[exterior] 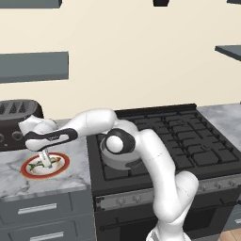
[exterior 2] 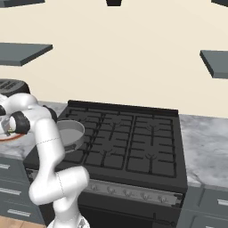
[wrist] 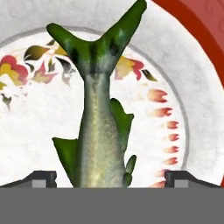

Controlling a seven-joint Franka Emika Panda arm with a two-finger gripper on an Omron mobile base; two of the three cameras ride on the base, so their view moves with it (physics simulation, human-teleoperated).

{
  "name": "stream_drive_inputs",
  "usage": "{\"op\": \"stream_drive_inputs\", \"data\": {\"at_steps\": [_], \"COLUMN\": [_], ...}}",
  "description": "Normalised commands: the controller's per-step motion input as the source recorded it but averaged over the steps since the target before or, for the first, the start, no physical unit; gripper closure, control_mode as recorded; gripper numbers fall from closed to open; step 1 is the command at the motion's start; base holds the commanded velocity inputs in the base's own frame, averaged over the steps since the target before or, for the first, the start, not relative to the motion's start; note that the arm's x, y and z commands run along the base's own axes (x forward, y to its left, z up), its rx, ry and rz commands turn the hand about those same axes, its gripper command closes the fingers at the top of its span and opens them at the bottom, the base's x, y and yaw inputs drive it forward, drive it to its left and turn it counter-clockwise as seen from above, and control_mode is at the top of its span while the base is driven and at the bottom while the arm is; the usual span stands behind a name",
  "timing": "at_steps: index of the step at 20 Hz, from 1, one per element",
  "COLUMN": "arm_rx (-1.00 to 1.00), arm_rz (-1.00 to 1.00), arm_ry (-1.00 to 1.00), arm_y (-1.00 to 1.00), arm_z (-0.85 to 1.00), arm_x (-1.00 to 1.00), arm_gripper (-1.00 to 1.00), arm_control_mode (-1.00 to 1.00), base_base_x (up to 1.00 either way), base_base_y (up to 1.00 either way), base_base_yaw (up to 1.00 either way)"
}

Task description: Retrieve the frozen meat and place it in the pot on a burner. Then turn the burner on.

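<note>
Fish (wrist: 98,144) on plate (exterior: 61,164), left of pot (exterior 2: 71,133).

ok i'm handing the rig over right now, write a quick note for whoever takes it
Gripper: open, down over the plate on the counter left of the stove, fingers either side of the fish, not closed on it.
Fish: lying on the plate, not lifted.
Pot: on the front left burner, nothing visible in it.
Done: reached the fish.
Left: grasp the fish, put it in the pot, turn the burner on.
</note>
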Motion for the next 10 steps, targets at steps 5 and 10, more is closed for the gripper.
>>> {"op": "stream_drive_inputs", "data": {"at_steps": [5, 10], "arm_rx": [0.01, 0.02], "arm_rz": [0.00, 0.00], "arm_ry": [0.00, -0.02], "arm_y": [0.00, 0.00], "arm_z": [-0.31, -0.15], "arm_x": [0.00, 0.00], "arm_gripper": [-1.00, 1.00], "arm_control_mode": [-1.00, -1.00], "base_base_x": [0.00, 0.00], "base_base_y": [0.00, 0.00], "base_base_yaw": [0.00, 0.00]}}
